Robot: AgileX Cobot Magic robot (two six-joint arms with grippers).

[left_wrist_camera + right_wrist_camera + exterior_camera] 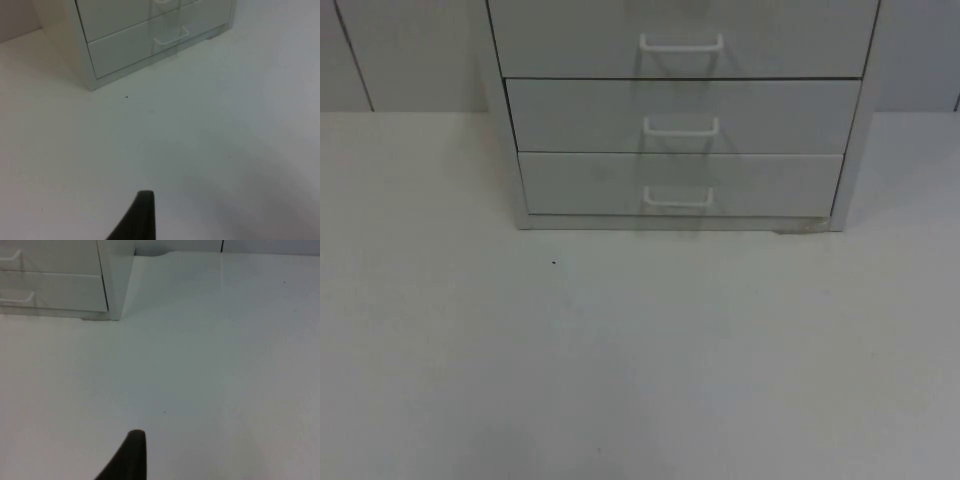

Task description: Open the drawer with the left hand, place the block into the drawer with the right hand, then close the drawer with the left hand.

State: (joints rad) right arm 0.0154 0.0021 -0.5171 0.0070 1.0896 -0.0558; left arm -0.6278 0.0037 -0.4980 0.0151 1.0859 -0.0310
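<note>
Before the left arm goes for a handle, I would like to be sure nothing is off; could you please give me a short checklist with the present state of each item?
1. All three drawers shut: ok; the top drawer, middle drawer and bottom drawer sit flush in the cabinet.
2. Handles free to grasp: ok; the bottom handle has nothing in front of it.
3. Block ready for the right arm: not ok; no block lies on the table.
4. Left pincer open: cannot tell; one fingertip over bare table, short of the cabinet.
5. Right pincer open: cannot tell; it waits beside the cabinet.
</note>
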